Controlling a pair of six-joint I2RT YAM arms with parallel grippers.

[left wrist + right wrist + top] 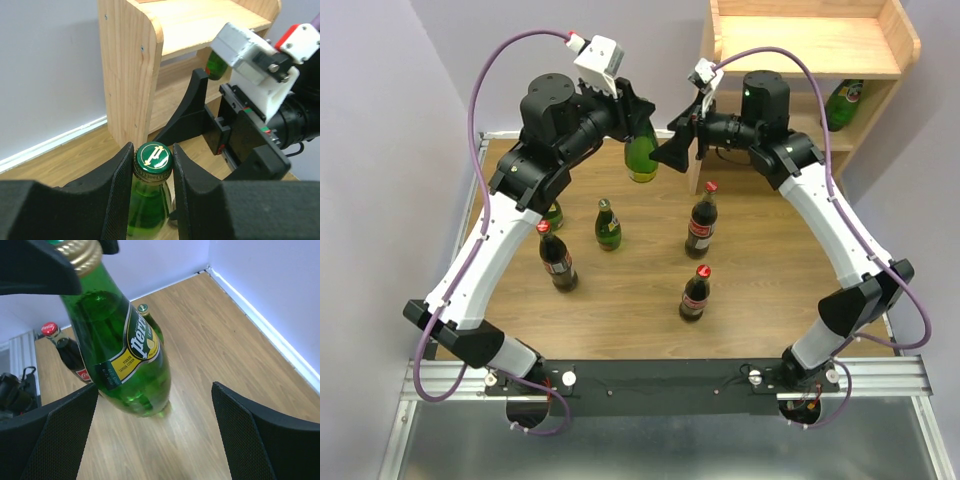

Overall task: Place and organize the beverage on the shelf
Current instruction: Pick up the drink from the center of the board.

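Left gripper (152, 165) clamped on the gold-capped neck of a green glass bottle (125, 355), which hangs tilted at far centre, just left of the light wooden two-tier shelf (130, 70). Right gripper (155, 390) jaws wide apart beside the bottle's body. Risk: a nudge could slip the neck-only hold.

A light wood-grain surface (770, 290) sits in a corner of pale lilac walls (380, 100), with a white strip (265, 325) along their foot. A silver metal rail (890, 377) edges the near side, with a grey metal sheet (670, 440) beyond it.
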